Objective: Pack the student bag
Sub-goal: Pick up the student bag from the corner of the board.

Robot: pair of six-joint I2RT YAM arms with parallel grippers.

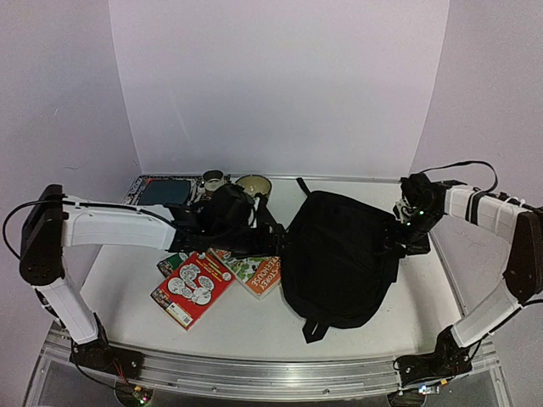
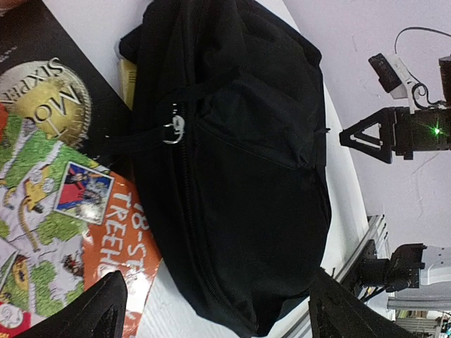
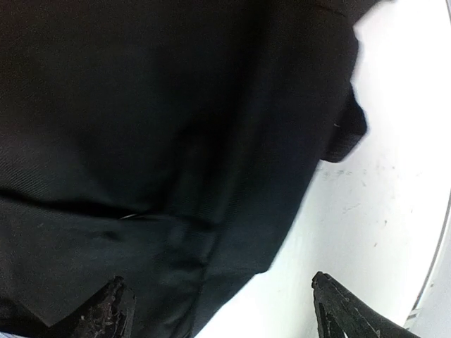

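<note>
Student bag [image 1: 339,254]: lies flat on the table [image 1: 254,326], centre-right, straps trailing toward the near edge, its left side overlapping the books.
Left gripper [image 2: 218,318]: jaws wide apart, nothing between them, and we hover over the bag's left flank, just above the orange book [image 1: 252,273].
Right gripper [image 3: 225,317]: jaws apart as well, holding nothing, poised at the bag's right edge with black fabric filling the wrist view.
Zip pull [image 2: 173,131]: a small metal ring on the seam; the zip line looks closed to us.
Step in hand: getting the bag open, we judge, since no book looks to be inside yet.
Next move: likely one gripper pins the fabric while the other pinches that ring and draws it along the seam. It is a small target, so we need a careful line-up.
Count, bags: one.
Count, books: four we can name: the red book [image 1: 192,288], the orange one, the dark book with a gold coin [image 2: 49,105], and the blue-fronted book [image 1: 165,193] at the far edge.
Count, unsure: a green corner beside the red book, and we cannot tell whether it is a fifth.
</note>
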